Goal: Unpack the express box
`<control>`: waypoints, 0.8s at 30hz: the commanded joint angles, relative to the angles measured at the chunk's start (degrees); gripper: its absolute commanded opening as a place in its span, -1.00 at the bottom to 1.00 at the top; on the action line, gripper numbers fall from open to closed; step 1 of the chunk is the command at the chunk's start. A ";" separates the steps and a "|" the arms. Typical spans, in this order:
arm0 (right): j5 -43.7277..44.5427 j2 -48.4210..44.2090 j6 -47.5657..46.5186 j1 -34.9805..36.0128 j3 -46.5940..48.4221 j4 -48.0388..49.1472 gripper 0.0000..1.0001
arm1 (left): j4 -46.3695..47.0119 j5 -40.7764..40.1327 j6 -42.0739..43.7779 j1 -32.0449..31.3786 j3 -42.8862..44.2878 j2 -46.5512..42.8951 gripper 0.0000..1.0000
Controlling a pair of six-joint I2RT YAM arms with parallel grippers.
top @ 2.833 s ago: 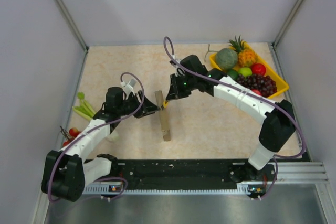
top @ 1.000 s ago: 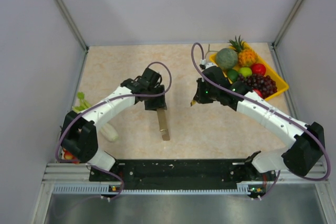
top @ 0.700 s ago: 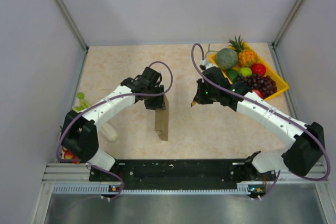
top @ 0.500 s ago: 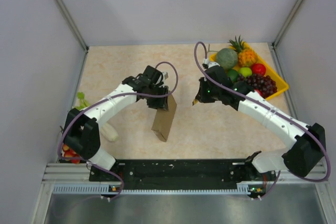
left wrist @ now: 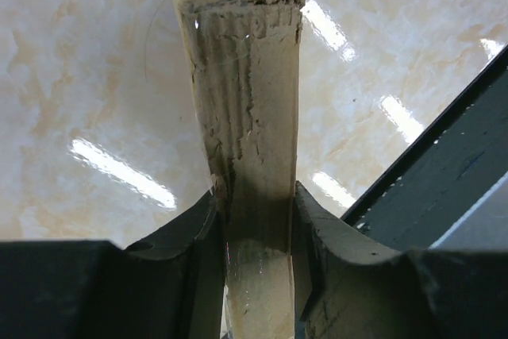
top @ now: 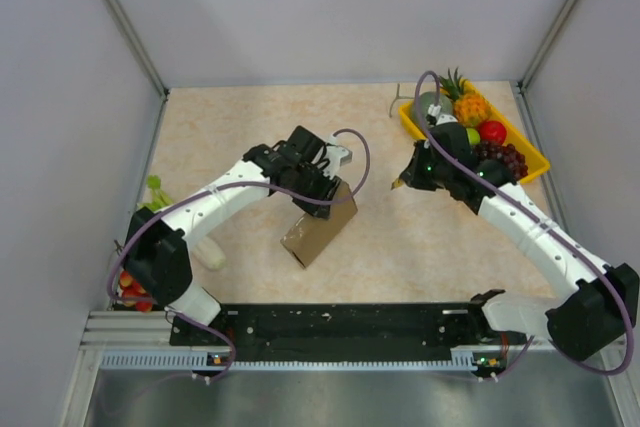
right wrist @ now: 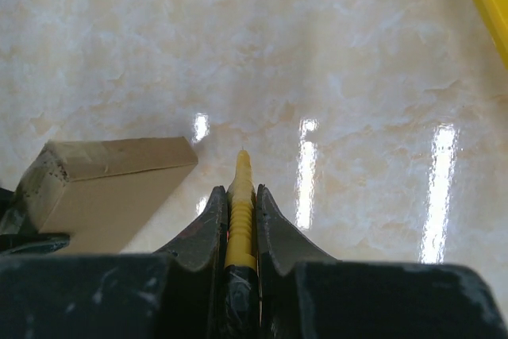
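A robot lab cell: grey panel walls (top: 330, 7) on aluminium posts (top: 121, 19) enclose the marble-patterned tabletop (top: 220, 122) beneath the jaws.

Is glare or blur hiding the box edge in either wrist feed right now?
Left wrist: express box edge sharp, glare streaks only on the table. Right wrist: streaks flank the yellow tool, none on the cardboard. Top external: even light, no glare.

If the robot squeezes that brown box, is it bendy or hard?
Probably fairly stiff: the express box looks flat and unbent while the left end effector pinches one edge. Likely light, since that one pinch holds it tilted. Its frayed edge suggests soft cardboard that could crush.
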 commanded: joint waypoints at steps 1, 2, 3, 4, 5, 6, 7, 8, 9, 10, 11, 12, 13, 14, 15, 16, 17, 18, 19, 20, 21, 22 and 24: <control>-3.26 -3.05 0.85 -2.82 -3.01 5.12 -1.00 | -1.76 -5.13 9.27 -2.69 5.10 1.03 -0.32; -3.52 -3.40 0.94 -3.00 -3.46 5.47 -1.00 | -1.85 -6.36 10.25 -3.04 5.89 1.12 -0.33; -3.87 -3.66 0.76 -3.18 -3.81 5.91 -1.00 | -1.85 -6.72 11.21 -3.40 6.24 1.21 -0.35; -4.05 -3.75 0.85 -3.27 -4.51 6.44 -1.00 | -1.77 -7.16 13.22 -4.10 6.51 1.39 -0.35; -4.14 -4.01 0.76 -3.44 -4.78 6.62 -1.00 | -1.77 -8.47 14.03 -4.45 6.60 1.65 -0.35; -4.49 -4.10 0.76 -3.53 -5.13 6.88 -1.00 | -1.50 -9.09 14.99 -4.72 6.60 2.17 -0.36; -4.58 -4.28 0.76 -3.53 -5.83 7.14 -1.00 | -1.33 -10.14 16.74 -5.50 6.51 2.44 -0.36; -4.58 -4.54 0.76 -3.71 -6.18 7.93 -1.00 | -1.07 -11.11 17.80 -5.94 6.25 2.79 -0.36; -4.58 -4.98 0.85 -3.88 -6.53 8.37 -1.00 | -1.06 -12.16 18.95 -6.30 6.16 3.49 -0.36; -4.49 -5.24 0.76 -3.97 -7.32 8.73 -1.00 | -1.06 -12.26 20.78 -7.00 5.98 3.84 -0.35; -5.97 -5.42 0.76 -4.23 -7.59 9.34 -1.00 | -1.06 -12.26 21.50 -7.26 5.89 4.28 -0.35; -6.42 -5.68 0.76 -4.41 -7.94 9.61 -1.00 | -0.89 -11.57 21.85 -7.44 5.72 4.90 -0.35; -6.77 -5.86 0.85 -4.58 -8.64 9.78 -1.00 | -0.45 -10.86 22.03 -7.44 5.28 5.16 -0.35; -7.12 -6.04 0.85 -4.76 -9.00 10.22 -1.00 | -0.10 -9.90 22.03 -7.44 4.84 5.34 -0.34; -7.82 -6.21 0.85 -5.11 -9.26 10.40 -1.00 | 0.60 -10.06 21.42 -7.44 4.49 5.69 -0.31; -8.27 -6.21 0.85 -5.20 -9.78 10.66 -1.00 | 1.22 -11.02 19.16 -7.44 4.05 6.04 -0.25; -8.62 -6.21 0.94 -5.46 -9.88 10.75 -1.00 | 0.87 -11.21 18.44 -7.36 4.22 6.39 -0.17; -8.88 -6.21 1.02 -5.55 -9.96 10.93 -1.00 | 0.52 -11.12 18.00 -7.44 4.40 7.35 -0.09; -9.06 -6.21 1.02 -5.64 -10.05 11.01 -1.00 | 0.35 -11.12 16.95 -7.44 4.66 7.71 0.00; -9.23 -6.04 1.02 -5.64 -9.97 11.01 -1.00 | 0.17 -10.77 16.76 -7.44 4.75 7.80 0.10; -9.58 -5.95 1.11 -5.64 -9.88 11.01 -1.00 | 0.08 -10.68 16.59 -7.44 4.84 8.15 0.19; -9.94 -5.69 1.11 -5.73 -9.62 11.10 -1.00 | 0.17 -10.59 16.24 -7.44 4.93 8.33 0.23; -11.42 -5.42 1.20 -5.73 -9.26 11.28 -1.00 | -0.01 -10.59 16.41 -7.44 4.93 8.59 0.27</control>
